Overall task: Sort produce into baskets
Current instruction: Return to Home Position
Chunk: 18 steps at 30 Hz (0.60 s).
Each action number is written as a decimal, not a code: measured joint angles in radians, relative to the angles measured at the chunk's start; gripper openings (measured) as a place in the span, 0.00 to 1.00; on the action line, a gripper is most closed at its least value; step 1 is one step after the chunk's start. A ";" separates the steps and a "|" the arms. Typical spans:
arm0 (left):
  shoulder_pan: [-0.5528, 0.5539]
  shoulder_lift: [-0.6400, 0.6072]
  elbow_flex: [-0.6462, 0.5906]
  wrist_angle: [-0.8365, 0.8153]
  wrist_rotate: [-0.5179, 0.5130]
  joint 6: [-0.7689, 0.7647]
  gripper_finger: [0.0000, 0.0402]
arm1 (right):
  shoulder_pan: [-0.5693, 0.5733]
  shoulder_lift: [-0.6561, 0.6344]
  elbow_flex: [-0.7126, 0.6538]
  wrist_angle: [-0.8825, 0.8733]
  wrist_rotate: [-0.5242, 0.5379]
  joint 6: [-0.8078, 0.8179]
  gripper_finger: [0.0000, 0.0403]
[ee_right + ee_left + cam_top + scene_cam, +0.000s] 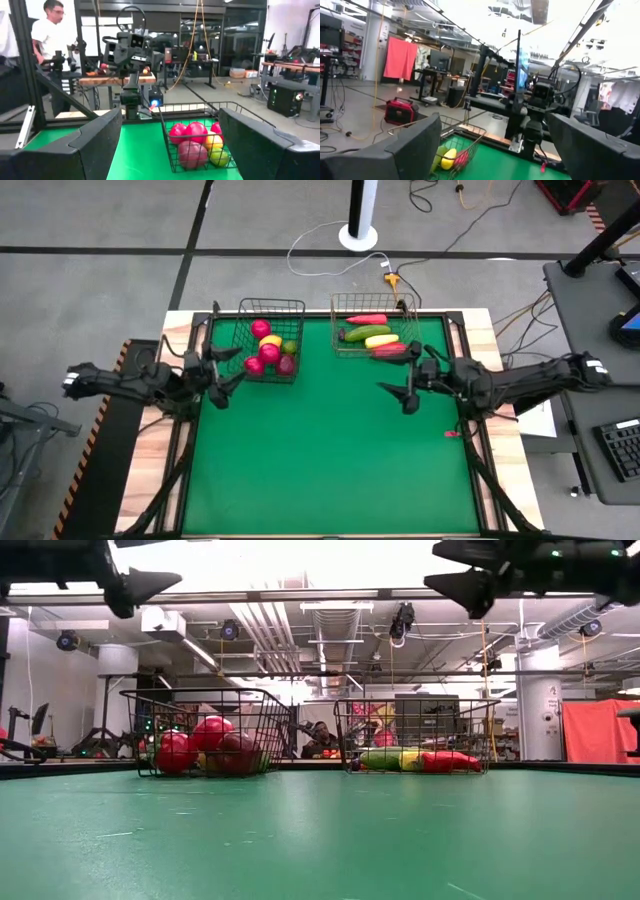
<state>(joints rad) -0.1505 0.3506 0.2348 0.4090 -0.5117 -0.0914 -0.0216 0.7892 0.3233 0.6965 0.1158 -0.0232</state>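
Note:
The produce lies in two wire baskets at the table's far edge. The dark basket (pixel 271 340) (pixel 205 731) (pixel 197 142) holds round red, yellow and green pieces. The lighter basket (pixel 375 326) (pixel 415 735) (pixel 465 142) holds long red, green and yellow pieces. My left gripper (pixel 238 366) (pixel 150 585) (pixel 495 160) hangs open just left of the dark basket, above the mat, with nothing between its fingers. My right gripper (pixel 400 380) (pixel 465 585) (pixel 170 150) hangs open near the lighter basket's near right corner, also holding nothing.
The green mat (pixel 320 460) stretches bare from the baskets to the near edge. A small red item (pixel 452 433) lies at the mat's right border. A person (pixel 50 30) stands beyond the table's left side. Cables run on the floor behind the table.

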 joint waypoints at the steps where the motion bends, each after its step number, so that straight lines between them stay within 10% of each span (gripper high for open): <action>1: 0.000 -0.021 0.000 -0.018 -0.001 0.000 0.86 | 0.000 -0.023 -0.018 -0.001 0.004 0.004 0.80; 18: 0.000 -0.258 -0.121 -0.205 -0.055 -0.067 0.86 | 0.000 -0.348 -0.283 0.104 0.017 -0.019 0.80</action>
<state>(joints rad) -0.1505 0.0923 0.1138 0.2037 -0.5663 -0.1588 -0.0216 0.4412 0.0405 0.8004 0.1329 -0.0422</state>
